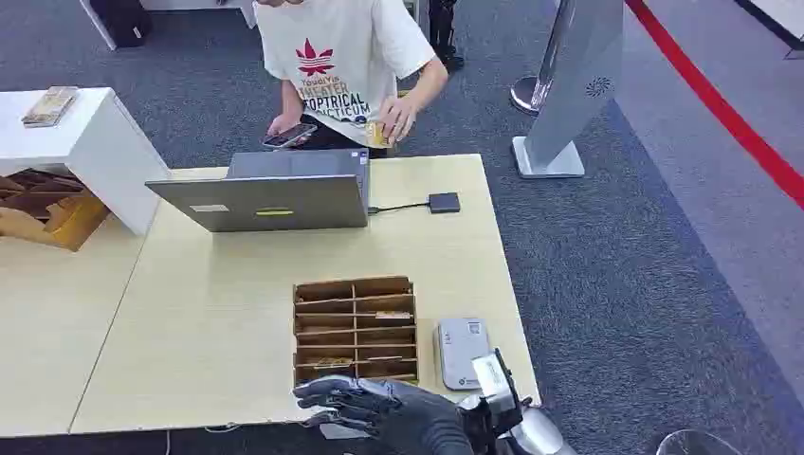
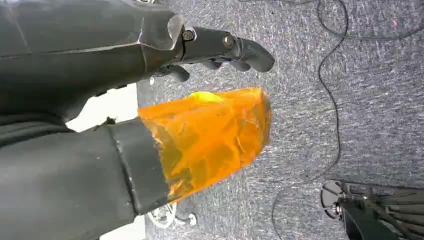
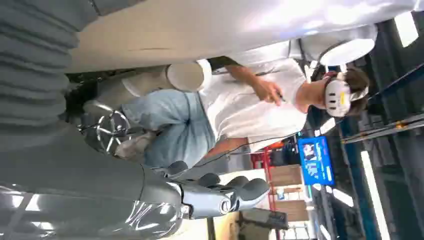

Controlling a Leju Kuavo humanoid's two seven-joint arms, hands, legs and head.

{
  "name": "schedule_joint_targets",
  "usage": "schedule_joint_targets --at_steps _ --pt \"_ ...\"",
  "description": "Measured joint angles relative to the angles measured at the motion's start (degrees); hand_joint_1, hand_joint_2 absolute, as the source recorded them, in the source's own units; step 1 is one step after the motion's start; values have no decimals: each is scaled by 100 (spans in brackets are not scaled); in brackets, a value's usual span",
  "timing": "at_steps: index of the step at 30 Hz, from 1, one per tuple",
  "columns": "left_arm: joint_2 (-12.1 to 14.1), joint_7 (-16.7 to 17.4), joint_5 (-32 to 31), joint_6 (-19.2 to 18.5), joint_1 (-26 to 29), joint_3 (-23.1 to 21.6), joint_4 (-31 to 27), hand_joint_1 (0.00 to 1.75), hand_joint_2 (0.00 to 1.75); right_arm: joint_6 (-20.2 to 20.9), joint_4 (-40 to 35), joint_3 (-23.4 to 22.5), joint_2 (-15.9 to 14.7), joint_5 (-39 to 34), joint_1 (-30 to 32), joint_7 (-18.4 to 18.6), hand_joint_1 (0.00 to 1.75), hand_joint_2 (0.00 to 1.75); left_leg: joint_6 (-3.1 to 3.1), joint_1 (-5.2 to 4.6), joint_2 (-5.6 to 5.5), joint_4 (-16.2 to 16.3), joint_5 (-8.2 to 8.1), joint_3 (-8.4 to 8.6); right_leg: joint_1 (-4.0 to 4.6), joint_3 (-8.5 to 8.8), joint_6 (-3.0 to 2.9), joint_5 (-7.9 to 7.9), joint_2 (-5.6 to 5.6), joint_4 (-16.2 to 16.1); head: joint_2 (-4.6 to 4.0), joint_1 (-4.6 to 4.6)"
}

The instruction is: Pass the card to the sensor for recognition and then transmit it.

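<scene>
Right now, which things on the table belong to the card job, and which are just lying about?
Job:
card rack, some slots holding cards
grey sensor beside the rack
right hand raised by the rack's near edge

Lying about:
laptop
small dark box cabled to the laptop
cardboard box

The right arm is coming up from the bottom of the head view, its silver forearm angling in toward the near edge of the surface. The right hand (image 1: pixel 379 409) is hovering palm down there, its dark fingers (image 1: pixel 327 391) reaching leftward, slightly spread and lightly bent, holding nothing. In the right wrist view the same hand (image 3: pixel 220 192) is showing its fingers loosely extended side by side, with nothing between them. The left hand (image 2: pixel 220 50) is hanging low over the floor, its fingers (image 2: pixel 252 52) partly curled, nothing held in them, and its thumb is wearing an orange translucent cover.
</scene>
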Motion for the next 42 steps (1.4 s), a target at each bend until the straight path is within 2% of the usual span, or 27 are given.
schedule_joint_targets --at_steps 9,14,20,23,28,30,36,42 --pt "-22 22 6 -18 2 0 0 0 0 -160 13 0 -7 81 0 22 0 175 0 0 0 0 0 0 0 0 0 0 0 0 0 0" --pt "-22 44 59 -20 7 0 0 0 0 -613 17 -20 -4 407 -2 44 0 175 0 0 0 0 0 0 0 1 0 0 0 0 0 0" --pt "-26 77 166 18 19 4 0 0 0 -1875 -116 -127 37 1564 -70 -61 0 175 0 0 0 0 0 -1 0 1 0 0 0 0 0 0" --pt "-37 92 201 44 24 11 0 0 0 -2977 -338 -168 129 2847 -164 -138 0 175 0 0 0 0 0 -1 0 1 0 0 0 0 0 -2" --pt "-70 140 199 68 24 11 0 0 0 -4362 -594 -179 332 4634 -347 -98 0 175 0 0 0 0 1 -1 0 0 0 0 0 1 0 0" --pt "-77 142 197 68 23 11 -2 0 0 -4566 -636 -179 409 4918 -439 -94 0 175 0 0 0 0 1 0 0 0 0 0 0 1 0 0" --pt "-81 144 168 68 22 11 0 0 0 -4671 -689 -179 501 5113 -502 -92 0 175 0 0 -1 0 0 -1 0 0 0 0 0 1 0 -2" --pt "-81 212 -20 -33 7 9 -2 0 0 -5686 -601 -168 606 6976 -758 201 0 175 0 0 0 0 1 0 0 1 0 1 0 1 0 0"
